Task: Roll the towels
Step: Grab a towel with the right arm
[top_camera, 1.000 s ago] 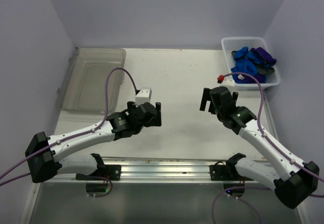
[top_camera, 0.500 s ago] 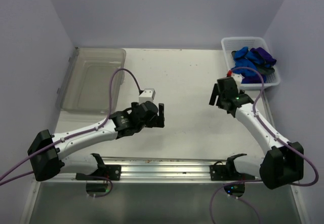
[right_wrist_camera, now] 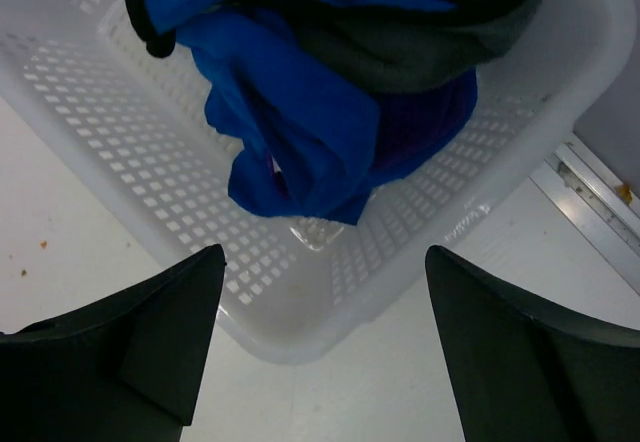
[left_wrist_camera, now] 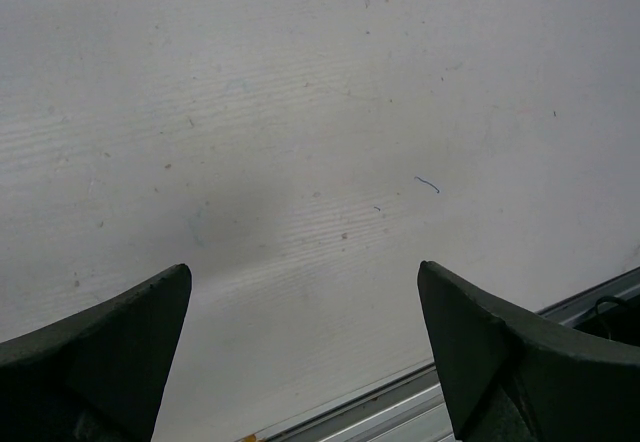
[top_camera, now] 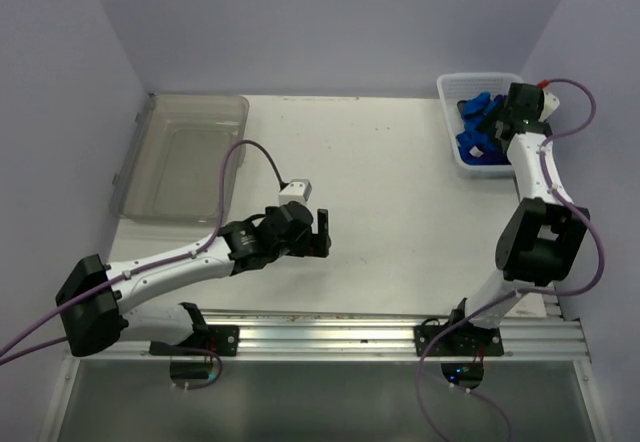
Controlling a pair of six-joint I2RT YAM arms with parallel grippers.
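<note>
The towels (top_camera: 476, 140) lie bunched in a white perforated basket (top_camera: 450, 88) at the table's back right corner. In the right wrist view a royal blue towel (right_wrist_camera: 300, 112) spills over the basket's floor, with a purple one (right_wrist_camera: 425, 122) and a dark grey cloth (right_wrist_camera: 420, 32) beside it. My right gripper (top_camera: 493, 122) (right_wrist_camera: 323, 254) hangs open over the basket's near wall (right_wrist_camera: 300, 327), above the towels and touching none of them. My left gripper (top_camera: 321, 232) (left_wrist_camera: 303, 267) is open over bare table near the front, with nothing between its fingers.
A clear plastic bin (top_camera: 185, 157) sits at the back left. A metal rail (top_camera: 330, 327) (left_wrist_camera: 560, 312) runs along the table's front edge. Purple walls close in the back and both sides, and the right wall is close behind the basket.
The right arm has swung from mid-table out to the basket at the back right. The left gripper has drifted a little to the right and nearer the front edge.
</note>
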